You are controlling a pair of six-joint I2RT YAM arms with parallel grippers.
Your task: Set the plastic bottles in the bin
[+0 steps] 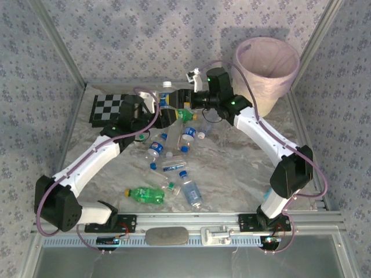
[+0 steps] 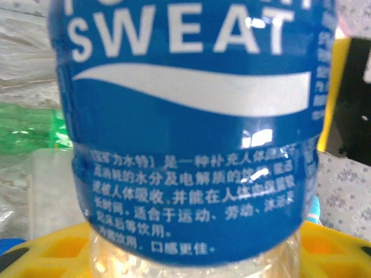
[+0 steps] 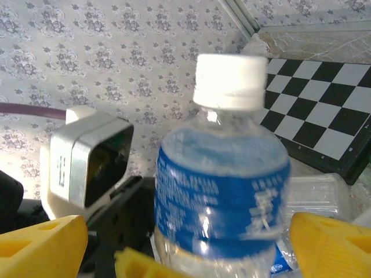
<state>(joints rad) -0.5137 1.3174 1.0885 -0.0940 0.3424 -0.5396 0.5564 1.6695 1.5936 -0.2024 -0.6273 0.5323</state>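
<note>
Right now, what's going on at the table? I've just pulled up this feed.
The left gripper is shut on a blue-labelled bottle with a white cap, holding it upright near the far side of the table. The right gripper is open with a finger on either side of the same bottle, which looks like a handover toward the bin. Several other bottles lie loose on the table.

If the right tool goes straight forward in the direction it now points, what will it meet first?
The blue-label bottle with the white cap: it stands upright straight ahead, between the open fingers of the right tool. Depth is unclear, but it looks close.
</note>
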